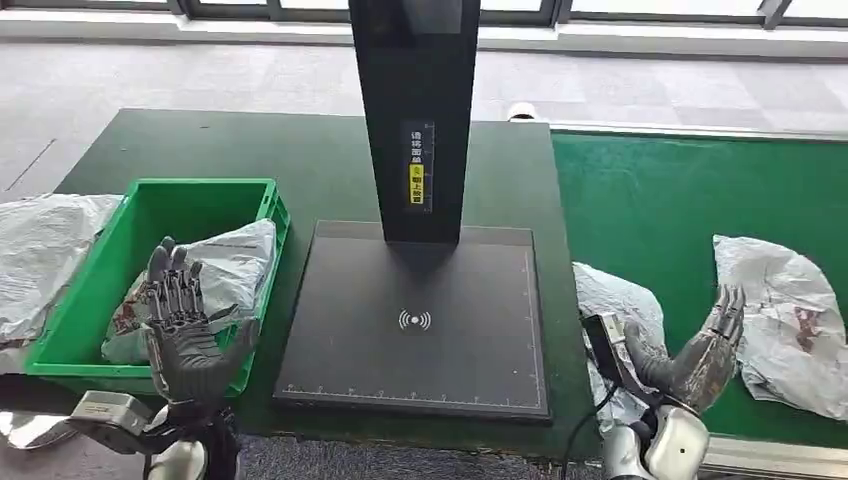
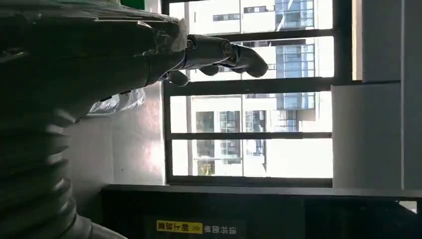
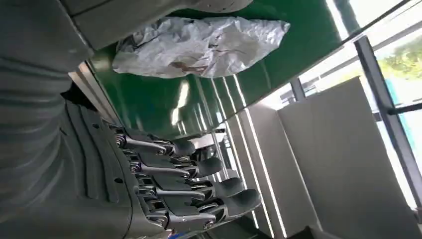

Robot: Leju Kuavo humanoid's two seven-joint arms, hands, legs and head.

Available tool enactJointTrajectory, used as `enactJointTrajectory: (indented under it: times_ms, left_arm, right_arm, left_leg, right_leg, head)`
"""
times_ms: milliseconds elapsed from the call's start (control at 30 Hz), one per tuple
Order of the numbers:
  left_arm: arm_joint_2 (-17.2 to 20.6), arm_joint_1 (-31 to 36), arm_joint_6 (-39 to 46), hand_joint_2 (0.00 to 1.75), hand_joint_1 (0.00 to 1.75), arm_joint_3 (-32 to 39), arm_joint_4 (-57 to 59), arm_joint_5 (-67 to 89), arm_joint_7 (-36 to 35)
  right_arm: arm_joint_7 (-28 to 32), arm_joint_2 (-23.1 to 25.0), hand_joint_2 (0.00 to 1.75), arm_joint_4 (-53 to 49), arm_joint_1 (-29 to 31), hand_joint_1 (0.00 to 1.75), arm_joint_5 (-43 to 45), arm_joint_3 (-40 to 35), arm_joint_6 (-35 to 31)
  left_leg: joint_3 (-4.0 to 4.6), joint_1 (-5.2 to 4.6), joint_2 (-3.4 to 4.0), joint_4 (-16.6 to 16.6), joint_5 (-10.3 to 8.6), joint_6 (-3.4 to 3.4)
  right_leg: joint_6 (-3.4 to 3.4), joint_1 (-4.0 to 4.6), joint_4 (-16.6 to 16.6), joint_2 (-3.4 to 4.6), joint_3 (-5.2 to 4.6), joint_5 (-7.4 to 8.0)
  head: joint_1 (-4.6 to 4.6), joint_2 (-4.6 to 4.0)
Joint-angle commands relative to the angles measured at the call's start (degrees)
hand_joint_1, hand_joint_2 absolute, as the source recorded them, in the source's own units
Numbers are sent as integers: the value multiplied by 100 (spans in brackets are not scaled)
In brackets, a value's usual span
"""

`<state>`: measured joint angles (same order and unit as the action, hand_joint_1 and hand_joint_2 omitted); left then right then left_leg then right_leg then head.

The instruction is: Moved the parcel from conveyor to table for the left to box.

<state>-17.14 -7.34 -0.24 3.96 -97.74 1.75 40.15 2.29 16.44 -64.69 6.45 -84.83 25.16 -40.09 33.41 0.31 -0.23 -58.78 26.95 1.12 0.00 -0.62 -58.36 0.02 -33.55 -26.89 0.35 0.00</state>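
A crumpled grey parcel (image 1: 612, 300) lies at the left edge of the green conveyor (image 1: 680, 200), partly behind my right hand (image 1: 692, 358). That hand is raised with fingers spread and holds nothing. A second grey parcel (image 1: 785, 322) lies on the belt just right of it, and in the right wrist view this parcel (image 3: 199, 45) shows beyond the straight fingers (image 3: 199, 184). My left hand (image 1: 185, 325) is held up, open and empty, in front of the green box (image 1: 85, 300), which contains a grey parcel (image 1: 225, 268). In the left wrist view the left hand (image 2: 99, 50) points toward windows.
A black scanner plate (image 1: 415, 320) with a tall black post (image 1: 415, 110) stands on the dark green table (image 1: 300, 160) between box and conveyor. Another grey parcel (image 1: 40, 250) lies on the table left of the box. The table's front edge runs close to both wrists.
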Motion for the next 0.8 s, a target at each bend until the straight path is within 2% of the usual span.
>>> enactJointTrajectory:
  times_ms: [33, 133, 200, 267, 333, 400, 800]
  left_arm:
    - [-195, -79, -155, 175, 0, -194, 611, -54, -15]
    - [-195, -79, -155, 175, 0, -194, 611, -54, -15]
    - [-207, -40, -233, 175, 0, -314, 885, 32, -15]
    - [-230, -29, -210, 175, 0, -388, 916, 68, -15]
    - [-233, -80, -126, 175, 0, -473, 898, 49, -15]
    - [-213, -121, -82, 175, 0, -512, 874, 47, -15]
    - [-213, -121, -82, 175, 0, -512, 874, 47, -15]
  right_arm:
    - [-100, -291, 175, 1107, 362, 0, 5, 766, 9]
    - [-100, -291, 175, 1107, 362, 0, 5, 766, 9]
    - [-518, -480, 175, 1804, 497, 0, -105, 833, 9]
    - [-502, -559, 175, 2034, 547, 0, -17, 857, 9]
    - [-351, -698, 175, 2680, 767, 0, 286, 896, 9]
    - [-409, -787, 175, 3096, 903, 0, 390, 917, 272]
    - [-409, -787, 175, 3096, 903, 0, 390, 917, 272]
  left_leg:
    - [-22, -2, -6, 23, -7, -5]
    - [-19, 0, -2, 23, -7, -5]
    - [-12, -1, 0, 13, -3, -4]
    - [-22, 2, -5, 26, -8, -7]
    - [-28, 2, -10, 39, -16, -10]
    - [-21, 2, -1, 29, -12, -10]
    - [-22, 2, 4, 30, -9, -6]
  right_leg:
    - [1, 0, 26, -8, 25, 5]
    - [0, 1, 27, -3, 21, 5]
    - [-1, 0, 13, 2, 13, 1]
    - [1, 3, 32, -3, 29, 7]
    - [3, 3, 48, -9, 37, 13]
    - [3, 1, 38, 1, 28, 12]
    - [-1, 0, 34, 2, 26, 7]
  head:
    - [0, 0]
    - [0, 0]
    - [0, 0]
    - [0, 0]
    - [0, 0]
    - [0, 0]
    - [0, 0]
